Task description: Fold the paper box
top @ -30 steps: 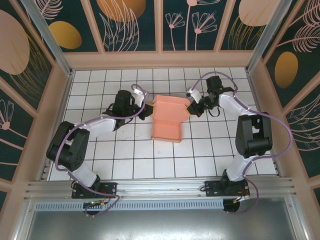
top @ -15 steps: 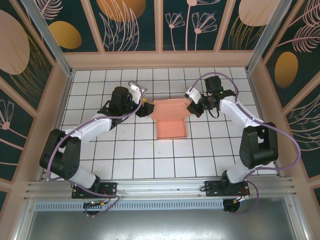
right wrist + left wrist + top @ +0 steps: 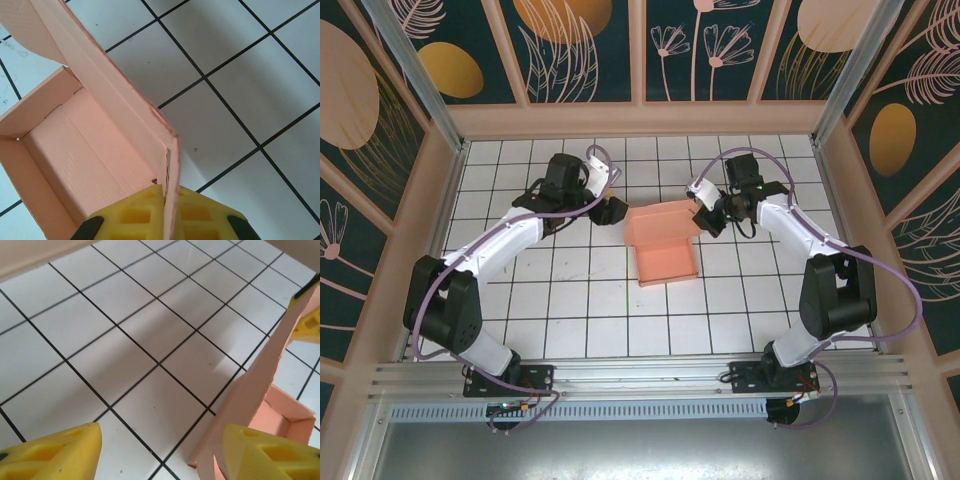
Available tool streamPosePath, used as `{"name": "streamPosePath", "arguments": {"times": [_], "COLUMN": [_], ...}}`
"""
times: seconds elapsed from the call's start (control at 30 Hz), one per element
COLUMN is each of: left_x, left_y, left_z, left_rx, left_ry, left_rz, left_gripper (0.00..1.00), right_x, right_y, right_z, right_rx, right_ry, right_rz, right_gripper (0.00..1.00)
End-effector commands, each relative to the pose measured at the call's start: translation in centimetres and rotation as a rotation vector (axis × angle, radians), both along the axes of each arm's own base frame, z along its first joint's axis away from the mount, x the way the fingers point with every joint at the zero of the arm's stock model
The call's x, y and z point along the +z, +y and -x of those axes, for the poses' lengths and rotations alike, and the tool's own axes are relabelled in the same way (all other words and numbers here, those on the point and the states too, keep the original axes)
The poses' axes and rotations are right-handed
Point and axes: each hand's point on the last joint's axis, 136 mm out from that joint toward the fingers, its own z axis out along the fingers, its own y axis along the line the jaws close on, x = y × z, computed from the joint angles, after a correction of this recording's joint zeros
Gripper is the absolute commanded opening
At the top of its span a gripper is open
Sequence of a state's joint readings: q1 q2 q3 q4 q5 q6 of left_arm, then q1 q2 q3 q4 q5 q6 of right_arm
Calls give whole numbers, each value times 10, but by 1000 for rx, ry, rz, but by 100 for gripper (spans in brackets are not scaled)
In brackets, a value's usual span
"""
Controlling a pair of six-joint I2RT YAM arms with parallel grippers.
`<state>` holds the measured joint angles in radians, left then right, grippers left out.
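The paper box (image 3: 661, 243) lies mid-table, a salmon-pink card tray with a raised back panel and its open, low-walled part toward the arms. My right gripper (image 3: 700, 216) is shut on the box's right edge; in the right wrist view the yellow fingers (image 3: 135, 216) pinch the thin card wall (image 3: 172, 165) beside the open tray (image 3: 85, 150). My left gripper (image 3: 616, 212) stands open just left of the box, apart from it. In the left wrist view the left gripper (image 3: 160, 457) has bare tile between its fingers, and the box's upright panel (image 3: 260, 385) rises past the right fingertip.
The white tiled table (image 3: 570, 300) is ringed by a peach wall (image 3: 640, 118) at the back and sides. Free tiles lie left, right and in front of the box. Both arm bases sit at the near edge.
My left gripper has opened, let go of the box's left side and drawn back to the left. The box has swung and shifted slightly right, still held by the right gripper.
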<state>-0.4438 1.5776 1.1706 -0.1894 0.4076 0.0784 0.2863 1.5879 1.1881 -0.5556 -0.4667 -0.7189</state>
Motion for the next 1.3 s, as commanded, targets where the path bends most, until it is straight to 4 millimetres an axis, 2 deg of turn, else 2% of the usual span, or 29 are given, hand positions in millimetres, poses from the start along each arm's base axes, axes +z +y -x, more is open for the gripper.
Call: {"name": "streamPosePath", "arguments": {"times": [0.0,0.1,0.2,0.27,0.4,0.57,0.63,0.77,0.83,0.97,1.07,1.27], "left_x": [-9,-9,0,5,18,28,26,4,-7,-27,-37,-44], "left_y": [-7,-12,-15,-15,-15,-30,-34,-37,-35,-31,-32,-35], "left_z": [10,15,15,16,13,20,22,26,27,32,37,41], "left_rx": [-50,-58,-44,-36,-7,-20,-20,-9,6,22,12,-4], "left_ry": [56,64,57,56,37,53,61,119,144,202,229,250], "left_rz": [-17,1,46,71,98,121,114,72,44,-14,-40,-57], "left_gripper": [66,74,82,93,91,90,90,89,86,64,54,29], "right_x": [10,9,8,7,6,5,5,7,7,10,11,12], "right_y": [1,1,1,1,-1,-3,-3,-5,-5,-7,-6,-8], "right_z": [1,-1,-2,-3,-5,-8,-9,-11,-11,-12,-11,-10], "right_rx": [-17,-33,-50,-64,-86,-116,-126,-146,-154,-171,-166,-177], "right_ry": [-28,-19,-15,-12,-10,-9,-11,-14,-20,-29,-33,-44], "right_rz": [-6,-8,-14,-17,-13,-13,-14,-20,-21,-23,-30,-32], "right_gripper": [0,0,0,0,0,0,0,0,0,0,0,0]}}
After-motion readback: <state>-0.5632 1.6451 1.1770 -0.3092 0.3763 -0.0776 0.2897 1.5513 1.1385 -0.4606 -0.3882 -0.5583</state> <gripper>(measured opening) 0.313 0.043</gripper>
